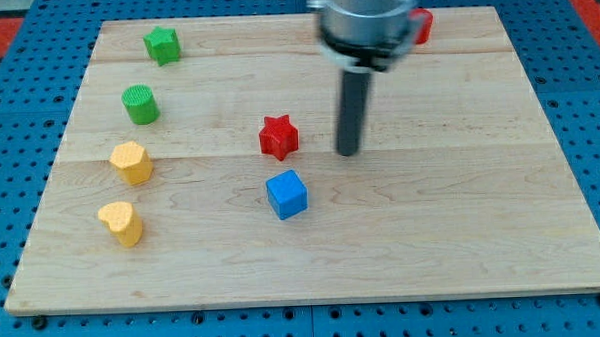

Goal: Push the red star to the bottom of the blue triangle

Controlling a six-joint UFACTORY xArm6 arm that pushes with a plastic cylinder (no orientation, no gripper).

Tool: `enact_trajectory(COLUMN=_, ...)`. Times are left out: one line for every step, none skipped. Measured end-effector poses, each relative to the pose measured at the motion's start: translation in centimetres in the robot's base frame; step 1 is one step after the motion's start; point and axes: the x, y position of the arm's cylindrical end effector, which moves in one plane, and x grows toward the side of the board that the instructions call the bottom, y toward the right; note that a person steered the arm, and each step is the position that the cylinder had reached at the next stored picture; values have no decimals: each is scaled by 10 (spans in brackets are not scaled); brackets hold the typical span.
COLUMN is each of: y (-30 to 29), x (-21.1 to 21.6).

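Observation:
The red star lies near the middle of the wooden board. My tip rests on the board just to the star's right, a small gap apart from it. A blue block, which looks like a cube, lies below the star, slightly to the right. No blue triangle can be made out as such.
A green star sits at the top left, a green cylinder below it. Two yellow blocks lie at the left. A red block is half hidden behind the arm at the top.

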Motion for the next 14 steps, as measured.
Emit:
enact_trajectory(y=-31, x=-9)
enact_trajectory(y=-51, x=22)
enact_trajectory(y=-116, x=-5)
enact_trajectory(y=-76, x=-66)
enact_trajectory(y=-36, x=-80)
enact_trajectory(y=-95, x=-71)
enact_trajectory(y=-141, x=-112)
enact_trajectory(y=-76, x=-154)
enact_trajectory(y=9, x=-176)
enact_trajectory(y=47, x=-174)
enact_trajectory(y=16, x=-162)
enact_trajectory(y=52, x=-151)
enact_trajectory(y=78, x=-148)
enact_trajectory(y=104, x=-148)
